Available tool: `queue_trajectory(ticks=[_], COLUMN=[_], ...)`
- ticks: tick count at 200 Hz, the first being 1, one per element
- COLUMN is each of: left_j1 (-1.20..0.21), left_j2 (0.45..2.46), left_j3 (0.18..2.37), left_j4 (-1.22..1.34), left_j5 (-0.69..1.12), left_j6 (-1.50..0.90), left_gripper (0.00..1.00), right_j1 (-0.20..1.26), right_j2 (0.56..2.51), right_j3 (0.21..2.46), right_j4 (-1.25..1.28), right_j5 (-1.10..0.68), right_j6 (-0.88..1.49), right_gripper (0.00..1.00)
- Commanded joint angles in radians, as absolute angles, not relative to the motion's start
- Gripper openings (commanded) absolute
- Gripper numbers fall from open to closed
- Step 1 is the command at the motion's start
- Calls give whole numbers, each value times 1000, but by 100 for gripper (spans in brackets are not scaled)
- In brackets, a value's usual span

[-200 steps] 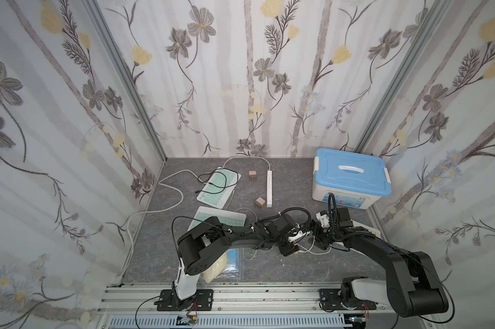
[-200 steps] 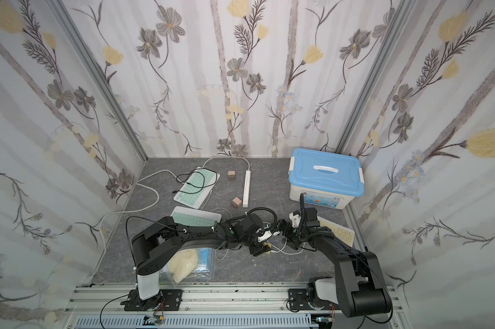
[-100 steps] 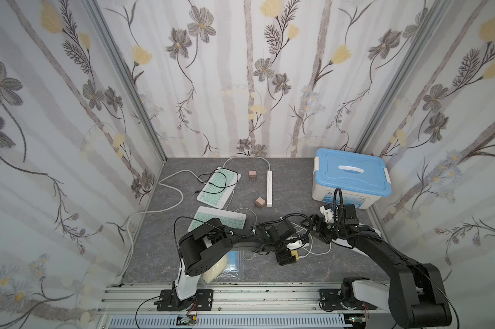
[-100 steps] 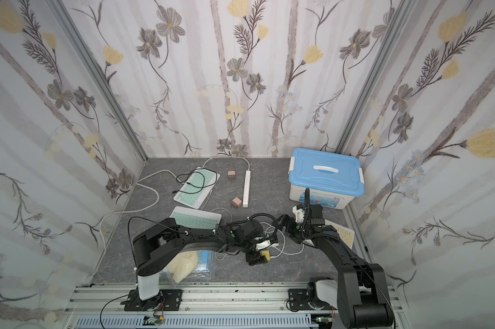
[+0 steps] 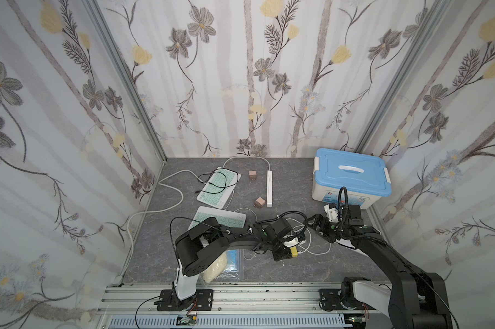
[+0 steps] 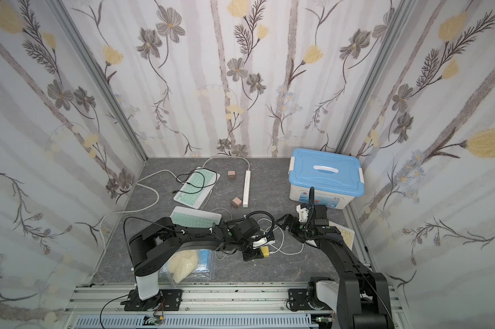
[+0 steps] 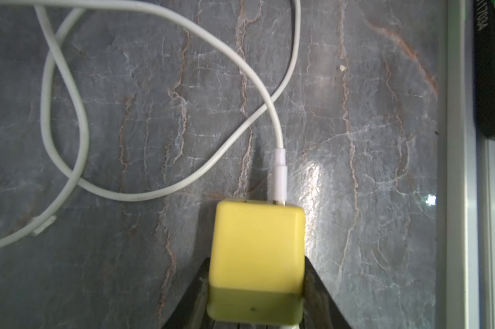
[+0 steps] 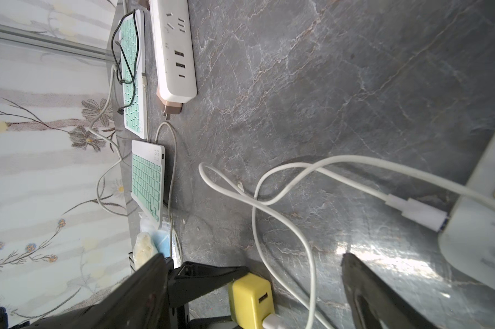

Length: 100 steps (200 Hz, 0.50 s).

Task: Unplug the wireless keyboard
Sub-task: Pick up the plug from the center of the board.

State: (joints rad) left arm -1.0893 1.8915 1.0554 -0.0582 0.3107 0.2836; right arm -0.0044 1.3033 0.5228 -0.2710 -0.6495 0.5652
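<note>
My left gripper (image 5: 290, 252) is shut on a yellow charger cube (image 7: 256, 247) lying on the grey floor, with a jaw against each side. A white cable's plug (image 7: 280, 176) sits in the cube's far face. The cable loops over the floor, and its other plug (image 8: 411, 210) sits in the edge of a white wireless keyboard (image 8: 474, 236) with pale yellow keys. That keyboard (image 6: 346, 235) lies by the right wall, partly under my right arm. My right gripper (image 5: 320, 225) hangs open above the cable loops, between the cube and the keyboard, holding nothing.
Two mint-green keyboards (image 5: 222, 220) (image 5: 219, 185) lie at the left, the far one under a black cable. A white power strip (image 5: 269, 188) and two brown adapters (image 5: 252, 175) (image 5: 260, 202) lie mid-floor. A blue-lidded box (image 5: 351, 176) stands back right. A bag (image 5: 216, 266) lies front left.
My left gripper has moved towards the front and its jaws have closed onto the yellow charger cube. My right gripper has drawn back slightly and stays open.
</note>
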Motion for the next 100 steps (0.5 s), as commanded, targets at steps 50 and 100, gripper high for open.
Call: queue_trajectory(ticks=[50, 100], left_j1=[-1023, -922], left_j2=[1775, 1661], left_j3=[978, 976], left_j4=[34, 1], left_j5=[330, 364], left_j6=[162, 85], left_gripper=[13, 0], right_j1=[-34, -35], right_j2=[1287, 1191], right_j3=[525, 509], right_j4=[-216, -32], right_j5=[-667, -801], right_j6=[526, 574], right_gripper=[95, 95])
